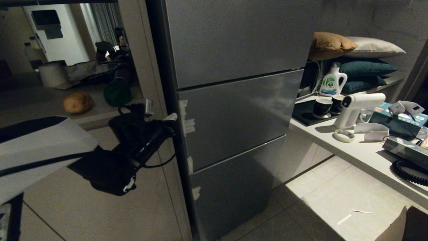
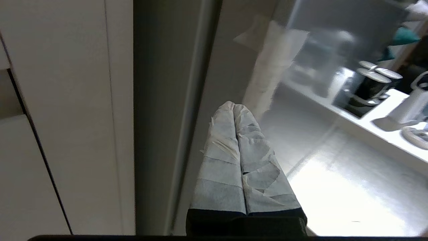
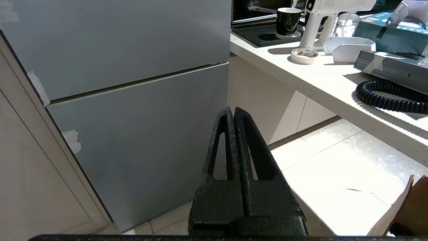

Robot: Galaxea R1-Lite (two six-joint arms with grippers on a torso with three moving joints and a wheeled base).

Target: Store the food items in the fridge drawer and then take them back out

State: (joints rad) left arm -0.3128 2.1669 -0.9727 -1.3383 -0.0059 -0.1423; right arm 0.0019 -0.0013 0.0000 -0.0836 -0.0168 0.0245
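Observation:
A tan potato (image 1: 78, 102) and a dark green bell pepper (image 1: 117, 93) lie on a low ledge (image 1: 40, 103) left of the fridge. The fridge drawer (image 1: 234, 117) is the middle grey panel, closed, with several tape scraps (image 1: 187, 122) on its left edge. My left gripper (image 1: 171, 117) is shut and empty, its tape-wrapped fingertips (image 2: 230, 110) at that taped edge (image 2: 274, 60). Low down, facing the fridge's lower panels (image 3: 133, 134), my right gripper (image 3: 231, 110) is shut with nothing in it. It is out of the head view.
A taller door panel (image 1: 234, 36) sits above the drawer, and a panel with one tape scrap (image 1: 234, 187) sits below it. The right counter (image 1: 351, 147) holds black mugs (image 1: 322, 107), a white spray gun (image 1: 357, 107), a tape roll (image 1: 344, 135) and a coiled cable (image 1: 409, 172). A paper roll (image 1: 51, 74) stands back left.

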